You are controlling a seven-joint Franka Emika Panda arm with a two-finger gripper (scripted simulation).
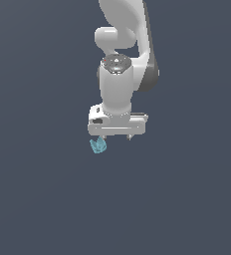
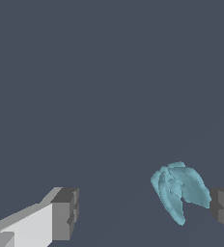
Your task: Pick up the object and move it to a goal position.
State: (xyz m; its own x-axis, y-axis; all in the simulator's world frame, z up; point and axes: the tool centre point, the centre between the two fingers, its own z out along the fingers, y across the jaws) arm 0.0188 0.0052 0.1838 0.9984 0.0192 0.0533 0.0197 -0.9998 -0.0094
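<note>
Object: teal faceted lump point(image 1: 98, 145), below the gripper's end on the exterior view's left; in wrist view point(image 2: 178, 191) just beside one finger point(image 2: 223, 207).
Gripper point(image 1: 116, 137): jaws spread wide, holding nothing.
Surroundings: plain dark grey; nothing blocks the lump.

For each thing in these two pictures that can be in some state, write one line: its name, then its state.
gripper: open, fingers wide apart, holding nothing.
teal lump: not gripped, sitting between the fingers, right beside one finger pad; contact cannot be told.
</note>
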